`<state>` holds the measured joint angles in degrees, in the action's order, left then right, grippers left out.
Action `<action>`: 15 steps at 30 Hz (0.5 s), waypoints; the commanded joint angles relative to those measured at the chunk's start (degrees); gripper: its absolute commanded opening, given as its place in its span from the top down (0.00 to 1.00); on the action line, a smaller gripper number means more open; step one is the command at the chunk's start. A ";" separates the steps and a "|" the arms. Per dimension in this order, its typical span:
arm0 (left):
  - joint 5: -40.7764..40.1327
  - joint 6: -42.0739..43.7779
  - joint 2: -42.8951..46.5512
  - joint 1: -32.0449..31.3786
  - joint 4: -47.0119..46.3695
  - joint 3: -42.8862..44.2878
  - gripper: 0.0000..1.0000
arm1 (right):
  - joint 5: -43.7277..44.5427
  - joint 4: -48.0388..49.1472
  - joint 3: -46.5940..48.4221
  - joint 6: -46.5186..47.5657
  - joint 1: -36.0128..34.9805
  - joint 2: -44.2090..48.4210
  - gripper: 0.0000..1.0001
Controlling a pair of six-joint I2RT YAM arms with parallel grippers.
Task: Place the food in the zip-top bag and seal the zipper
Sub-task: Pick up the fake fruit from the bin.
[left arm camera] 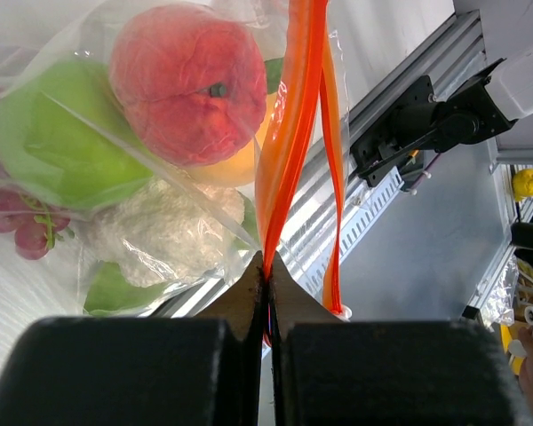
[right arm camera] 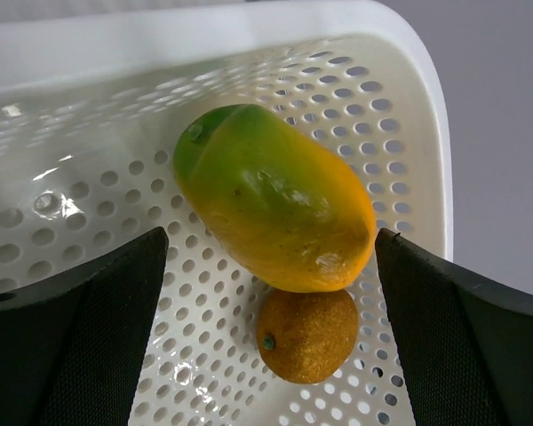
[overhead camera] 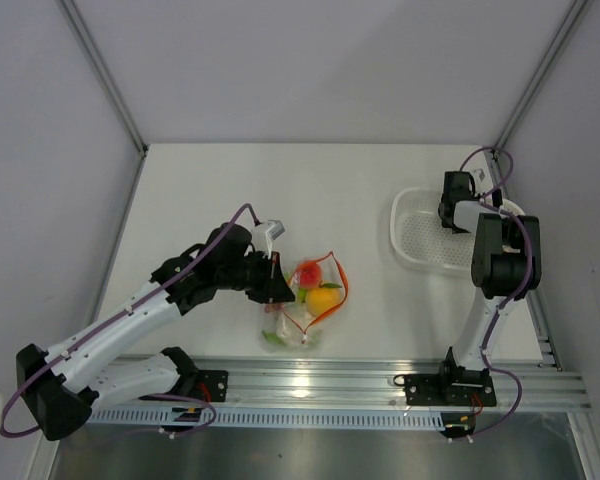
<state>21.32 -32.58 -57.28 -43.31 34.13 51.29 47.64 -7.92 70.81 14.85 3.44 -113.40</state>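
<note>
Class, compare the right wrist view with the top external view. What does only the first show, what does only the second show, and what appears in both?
Only the right wrist view: two pieces of food hidden under the arm from above, a green-to-orange mango-like fruit and a small brown fruit, framed by the open right claw.
Only the top external view: the zip-top bag with several fruits inside, its zipper, and the left claw at the bag's edge.
Both: the white perforated basket.

Clear zip-top bag (overhead camera: 290, 325) holds toy food (left arm camera: 186, 84); red-orange zipper (left arm camera: 293, 133) parted; mango (right arm camera: 271, 200) lies in basket (right arm camera: 409, 115).
</note>
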 commanded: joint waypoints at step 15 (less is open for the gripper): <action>1.71 0.32 -0.47 0.51 0.85 2.50 0.99 | 2.11 3.79 5.22 0.71 3.59 -4.02 0.01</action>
<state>21.67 -32.56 -57.45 -43.31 35.24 51.99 48.40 -5.54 74.30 15.31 6.74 -116.75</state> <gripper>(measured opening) 0.005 0.993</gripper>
